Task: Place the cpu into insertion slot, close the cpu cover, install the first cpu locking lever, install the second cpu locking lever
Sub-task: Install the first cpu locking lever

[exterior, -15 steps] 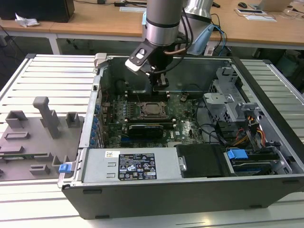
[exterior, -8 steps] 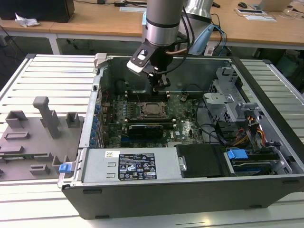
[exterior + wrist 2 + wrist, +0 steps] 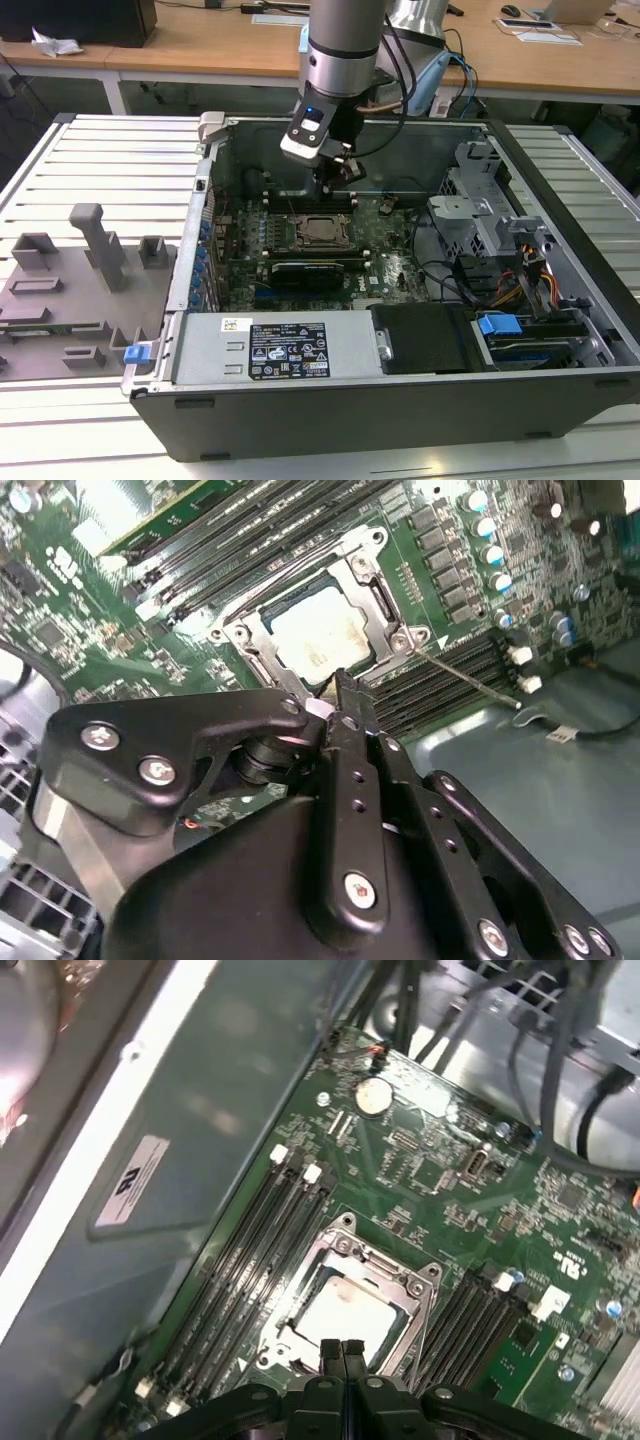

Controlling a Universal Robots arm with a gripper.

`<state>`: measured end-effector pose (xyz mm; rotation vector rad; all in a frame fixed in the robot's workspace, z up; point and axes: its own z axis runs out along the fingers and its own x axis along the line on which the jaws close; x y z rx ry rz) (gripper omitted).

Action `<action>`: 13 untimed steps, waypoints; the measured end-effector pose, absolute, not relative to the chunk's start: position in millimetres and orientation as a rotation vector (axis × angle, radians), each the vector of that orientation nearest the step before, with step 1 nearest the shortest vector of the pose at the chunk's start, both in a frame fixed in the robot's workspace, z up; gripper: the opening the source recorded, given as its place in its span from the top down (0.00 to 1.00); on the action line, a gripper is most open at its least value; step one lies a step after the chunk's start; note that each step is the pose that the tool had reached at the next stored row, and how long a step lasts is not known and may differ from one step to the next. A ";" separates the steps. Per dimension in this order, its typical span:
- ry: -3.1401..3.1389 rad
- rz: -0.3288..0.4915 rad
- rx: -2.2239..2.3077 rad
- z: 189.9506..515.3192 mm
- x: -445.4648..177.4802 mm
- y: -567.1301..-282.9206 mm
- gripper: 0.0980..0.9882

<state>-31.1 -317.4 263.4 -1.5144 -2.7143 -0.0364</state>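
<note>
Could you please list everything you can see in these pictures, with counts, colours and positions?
computer case: one, dark grey, open, on the slatted table
motherboard: one, green, inside the case
cpu: one, silver-grey, in the insertion slot mid-board
cpu cover: one, silver, framing the cpu
memory slots: two banks, black, either side of the insertion slot
lever: one, thin silver rod, angled from a slot corner over the memory slots
power supply: one, grey, along the case's near wall
fixture tray: one, grey, exterior view's left
arm: one, silver, above the case
gripper: one, black, fingers together, over the cpu's edge
</note>
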 end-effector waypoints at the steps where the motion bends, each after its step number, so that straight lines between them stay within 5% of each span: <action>1: -2.723 -0.036 -1.499 263.4 -31.1 -317.4 0.99; 13: -2.855 -0.031 -1.224 263.4 -31.1 -317.4 0.99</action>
